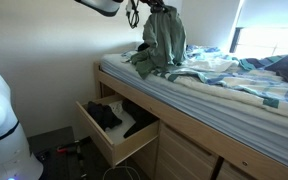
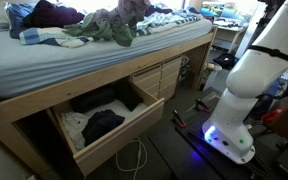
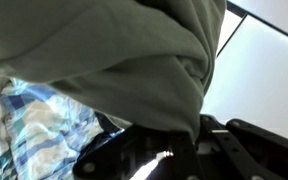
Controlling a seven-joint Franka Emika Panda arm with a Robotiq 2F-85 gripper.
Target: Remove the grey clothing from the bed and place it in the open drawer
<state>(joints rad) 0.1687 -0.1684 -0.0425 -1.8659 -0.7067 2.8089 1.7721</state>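
Observation:
The grey clothing [image 1: 165,42] hangs from my gripper [image 1: 159,8] above the bed [image 1: 234,90]; its lower part still rests on the bedding. In an exterior view it shows as a grey-green heap [image 2: 110,27] on the bed's edge. In the wrist view the grey cloth [image 3: 114,50] fills the upper frame and runs down between my dark fingers [image 3: 174,135], which are shut on it. The open drawer [image 1: 112,145] sticks out under the bed, with dark clothes inside. It also shows in the exterior view [image 2: 124,140] from the robot's side.
Blue-and-white checked bedding [image 1: 219,72] and other clothes [image 2: 49,15] lie on the bed. The robot's white base [image 2: 246,90] stands on the floor by the drawers. A white cable [image 2: 136,160] lies on the floor before the drawer. A wall [image 1: 44,50] stands beside the bed.

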